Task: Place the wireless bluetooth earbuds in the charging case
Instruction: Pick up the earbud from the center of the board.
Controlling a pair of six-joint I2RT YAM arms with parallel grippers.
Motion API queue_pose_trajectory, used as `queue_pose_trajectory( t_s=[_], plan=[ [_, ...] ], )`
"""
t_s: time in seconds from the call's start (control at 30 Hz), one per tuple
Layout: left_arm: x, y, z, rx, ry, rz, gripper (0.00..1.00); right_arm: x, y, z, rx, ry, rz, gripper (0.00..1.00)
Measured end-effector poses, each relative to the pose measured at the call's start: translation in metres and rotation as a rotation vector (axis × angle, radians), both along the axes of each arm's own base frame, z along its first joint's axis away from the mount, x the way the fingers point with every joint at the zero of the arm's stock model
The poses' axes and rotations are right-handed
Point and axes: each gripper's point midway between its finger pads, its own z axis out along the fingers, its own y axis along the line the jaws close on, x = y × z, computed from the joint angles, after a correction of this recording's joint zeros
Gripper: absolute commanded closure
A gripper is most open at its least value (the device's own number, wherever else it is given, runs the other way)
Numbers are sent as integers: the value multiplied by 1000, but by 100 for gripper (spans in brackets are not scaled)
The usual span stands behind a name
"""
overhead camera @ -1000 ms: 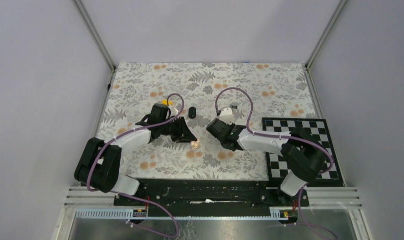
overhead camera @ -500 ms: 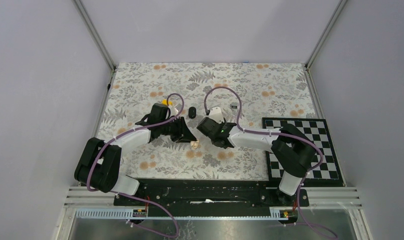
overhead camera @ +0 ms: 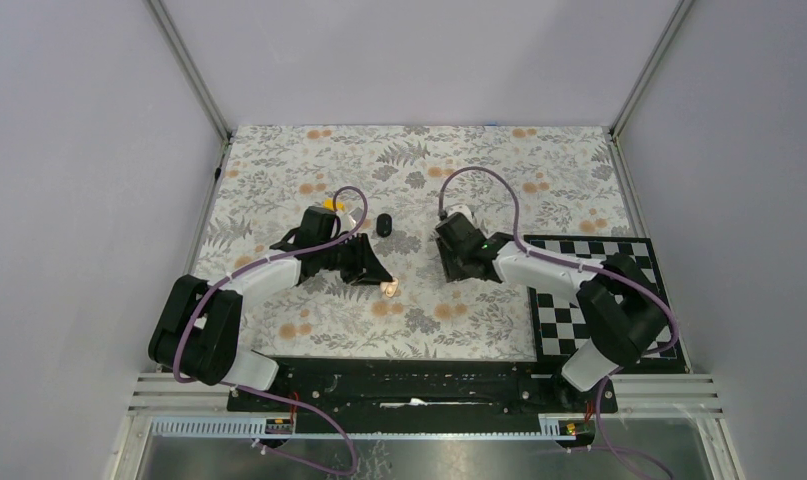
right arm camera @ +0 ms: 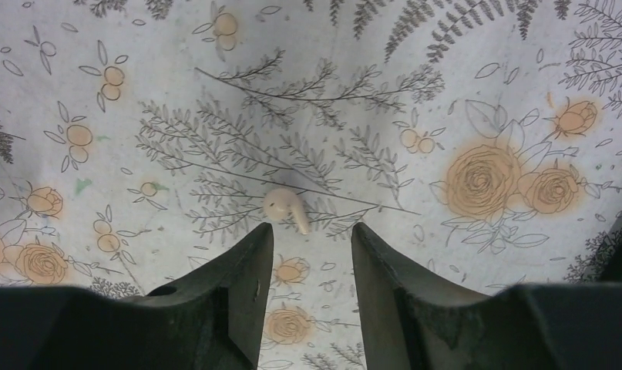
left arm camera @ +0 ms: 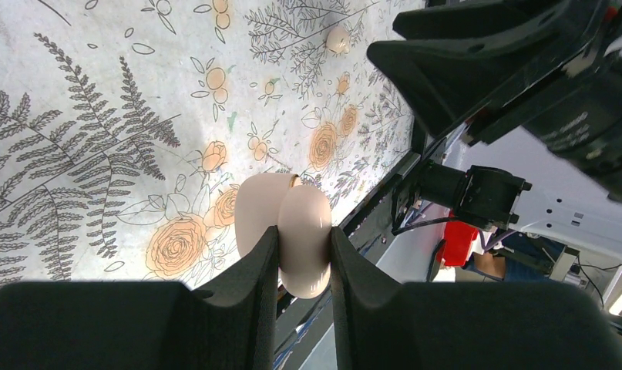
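Observation:
The charging case [left arm camera: 288, 223] is peach, glossy and rounded, with its lid swung open. My left gripper [left arm camera: 304, 231] is shut on it and holds it just above the floral mat; from above it shows as a peach spot [overhead camera: 388, 289]. One earbud [right arm camera: 286, 206], peach with a short stem, lies on the mat just beyond the tips of my right gripper [right arm camera: 309, 239], which is open and empty. A small peach piece [left arm camera: 337, 38] also shows far off in the left wrist view. From above, my right gripper [overhead camera: 461, 268] hides the earbud. No second earbud shows.
A small black oval object [overhead camera: 384, 224] lies on the mat between the two arms. A small yellow object [overhead camera: 329, 206] sits behind the left wrist. A black and white checkerboard [overhead camera: 619, 262] lies under the right arm. Metal frame posts stand at the far corners.
My right arm swung left toward the middle, then back right and farther from the base. My left arm and the peach case have not moved.

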Motion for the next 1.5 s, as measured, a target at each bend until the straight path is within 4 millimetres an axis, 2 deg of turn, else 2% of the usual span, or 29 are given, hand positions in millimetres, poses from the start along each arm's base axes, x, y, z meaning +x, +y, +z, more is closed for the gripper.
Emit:
queue_pose_trajectory(
  t_s=[0.17,0.37,0.57,0.73,0.97,1.1,1.5],
  plan=[
    [0,0,0,1,2,0,100,6,-8,1,75,73,69,50],
    [0,0,4,-3,-7,3,100,1,12,-10,106,153,198,54],
    [0,0,7,-7,-18,4,100,2,14,-24,79,186,234,59],
    [0,0,7,-6,-17,4,100,2,13,-31,62,200,244,61],
    [-1,1,7,-5,-15,5,100,4,14,-32,58,197,249,66],
    [-1,1,7,-6,-15,4,100,4,13,-32,38,186,252,63],
    [-1,1,7,-6,-15,4,100,0,13,-33,-63,142,300,63]
  ],
)
